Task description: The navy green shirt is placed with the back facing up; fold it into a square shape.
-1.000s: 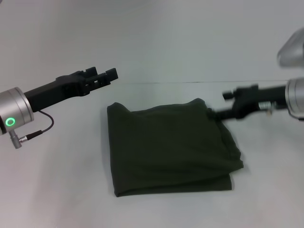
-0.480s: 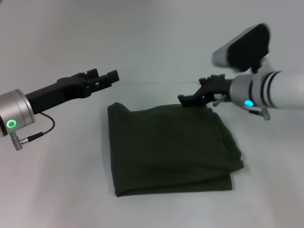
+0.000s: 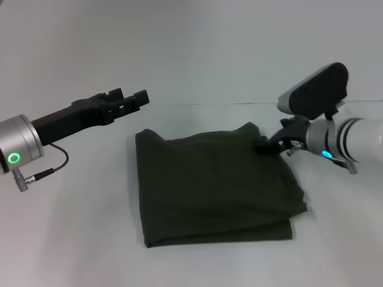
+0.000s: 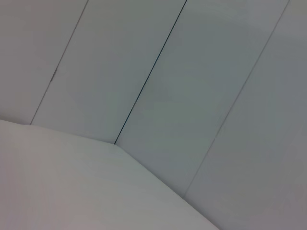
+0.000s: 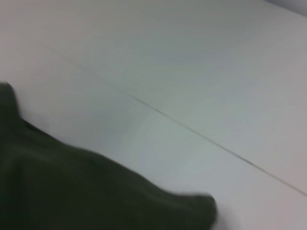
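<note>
The navy green shirt (image 3: 215, 185) lies folded into a rough square on the white table, plain side up, with layered edges along its right and near sides. My right gripper (image 3: 267, 143) sits low at the shirt's far right corner, dark against the cloth. In the right wrist view the shirt (image 5: 72, 191) fills the lower part, and no fingers appear there. My left gripper (image 3: 130, 98) hovers above the table beyond the shirt's far left corner, open and holding nothing. The left wrist view holds only wall panels and table.
A white table (image 3: 197, 54) spreads all around the shirt, with a thin seam line (image 3: 197, 104) running across it just behind the shirt. A cable (image 3: 48, 167) hangs from the left arm's wrist.
The right arm swung left over the shirt's far edge, then came down to the far right corner. The left arm and the shirt have stayed put.
</note>
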